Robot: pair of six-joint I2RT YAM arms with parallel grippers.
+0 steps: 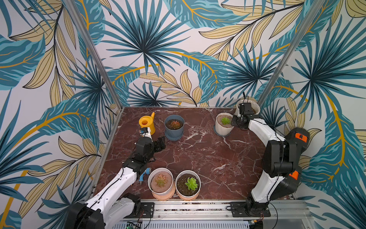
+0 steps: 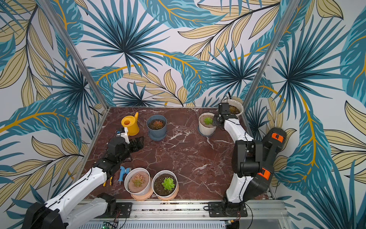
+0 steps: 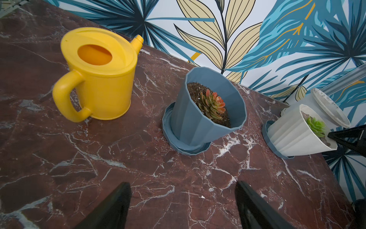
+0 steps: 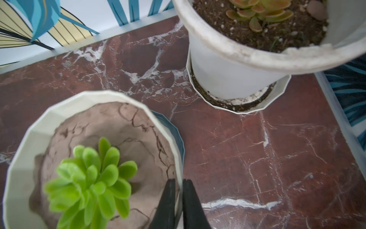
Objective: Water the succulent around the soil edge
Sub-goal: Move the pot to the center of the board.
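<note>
A yellow watering can (image 1: pixel 147 124) (image 3: pixel 99 79) stands at the back left of the marble table, its handle turned toward my left gripper (image 1: pixel 161 143). That gripper hovers open and empty just in front of the can, with bare table between its fingers (image 3: pixel 118 206). Back right, a green succulent (image 1: pixel 225 120) (image 4: pixel 93 178) grows in cracked brown soil in a ribbed white pot (image 1: pixel 222 129) (image 4: pixel 118 97) on a blue saucer. My right gripper (image 1: pixel 234 122) (image 4: pixel 179 184) is shut on that pot's rim, one finger inside and one outside.
A blue pot (image 1: pixel 174 130) with a reddish succulent stands right of the can. A round white pot (image 1: pixel 255 107) fills the back right corner. Two white pots (image 1: pixel 161 192) (image 1: pixel 188 195) on peach saucers sit at the front edge, with a blue hose nozzle (image 1: pixel 143 175) beside them.
</note>
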